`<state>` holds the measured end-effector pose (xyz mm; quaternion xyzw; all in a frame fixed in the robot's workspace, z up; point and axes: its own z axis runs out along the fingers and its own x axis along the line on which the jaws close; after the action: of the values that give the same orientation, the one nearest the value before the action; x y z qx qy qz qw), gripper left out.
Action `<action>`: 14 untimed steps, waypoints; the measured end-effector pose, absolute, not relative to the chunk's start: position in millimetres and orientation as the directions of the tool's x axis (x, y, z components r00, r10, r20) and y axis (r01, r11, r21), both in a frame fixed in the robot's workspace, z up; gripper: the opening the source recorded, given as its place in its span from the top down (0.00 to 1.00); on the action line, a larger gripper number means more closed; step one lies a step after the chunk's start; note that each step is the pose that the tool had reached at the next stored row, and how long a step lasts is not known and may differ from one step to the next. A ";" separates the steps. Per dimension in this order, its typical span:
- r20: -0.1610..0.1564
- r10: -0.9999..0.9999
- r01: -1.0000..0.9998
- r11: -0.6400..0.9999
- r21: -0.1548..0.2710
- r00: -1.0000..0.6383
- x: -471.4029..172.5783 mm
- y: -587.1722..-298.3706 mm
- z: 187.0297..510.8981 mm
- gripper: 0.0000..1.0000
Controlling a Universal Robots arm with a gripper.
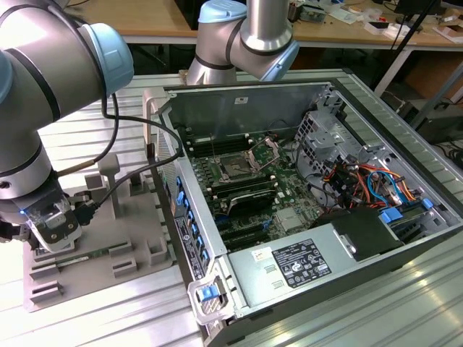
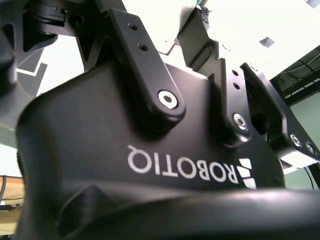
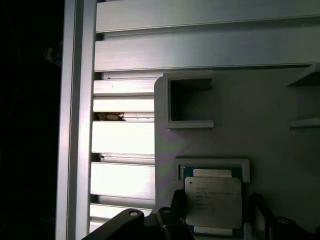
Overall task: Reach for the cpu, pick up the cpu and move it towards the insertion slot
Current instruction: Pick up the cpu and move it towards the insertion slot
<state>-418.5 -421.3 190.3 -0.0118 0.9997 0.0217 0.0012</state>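
First wrist view, end effector (image 3: 215, 214) spread apart, straddling the cpu (image 3: 213, 196) seated in grey tray (image 3: 250, 115) recess

The arm (image 1: 43, 94) consists of silver-grey tubular segments with light blue joint caps. Black cable (image 1: 116, 130) loops out near the wrist, next to a bare metal bracket (image 1: 52, 225). In the second wrist view, the gripper (image 2: 200, 55) has a black housing with white lettering, black links and silver socket-head screws (image 2: 168, 99)

Ribbed aluminium table (image 1: 108, 325); on it grey tray (image 1: 145, 225); open computer case (image 1: 239, 108)
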 end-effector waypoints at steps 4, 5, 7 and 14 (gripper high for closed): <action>-0.003 -0.024 -0.024 0.999 0.043 -1.000 -418.5 -421.3 190.3 0.41; -0.003 -0.024 -0.024 0.999 0.043 -1.000 -418.5 -421.3 190.3 0.41; -0.003 -0.024 -0.024 0.999 0.044 -1.000 -418.5 -421.3 190.2 0.41; -0.003 -0.035 -0.035 0.998 0.043 -0.999 -418.6 -421.3 190.4 0.34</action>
<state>-418.6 -421.3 190.4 -0.0173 0.9996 0.0218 0.0011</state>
